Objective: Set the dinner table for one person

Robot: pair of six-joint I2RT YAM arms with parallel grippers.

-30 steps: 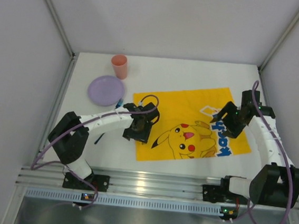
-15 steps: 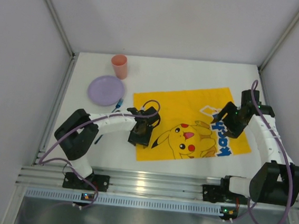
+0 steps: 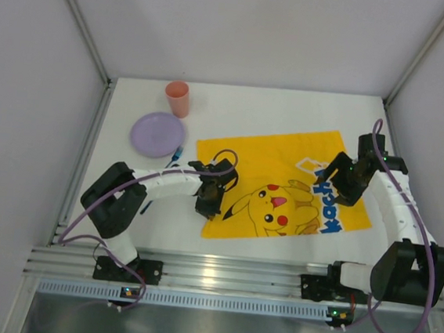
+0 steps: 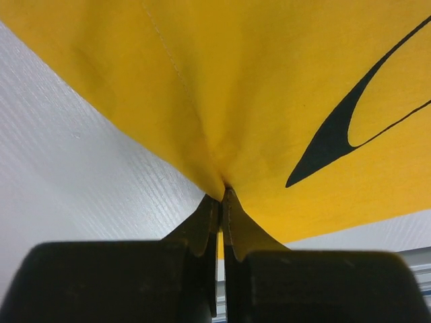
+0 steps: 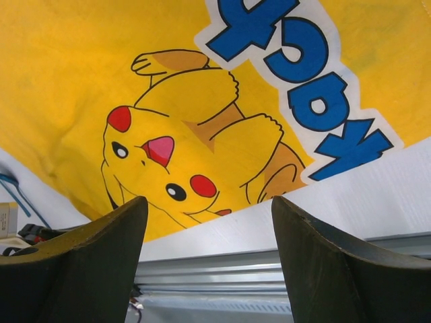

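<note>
The dinner table (image 3: 275, 109) is a white top with a yellow Pikachu-printed cloth (image 3: 284, 172) spread on it. My left gripper (image 3: 207, 203) is low at the cloth's left edge. In the left wrist view the left gripper (image 4: 221, 196) is shut on a pinched fold of the cloth (image 4: 269, 87), which puckers at the tips, with bare table (image 4: 67, 148) beside it. My right gripper (image 3: 323, 173) hovers over the cloth's right part. The right wrist view shows the right gripper (image 5: 209, 202) open and holding nothing, above the cloth (image 5: 202, 101).
A purple plate (image 3: 158, 134) and an orange-pink cup (image 3: 177, 98) stand at the back left. A blue utensil (image 3: 178, 153) peeks out by the plate, and a thin dark object (image 3: 145, 205) lies near my left arm. The ribbed rail (image 3: 212, 272) runs along the near edge.
My left gripper has closed on the cloth's left edge after its arm shifted slightly right and down. The cloth's left edge has bunched a little. The right arm has barely moved.
</note>
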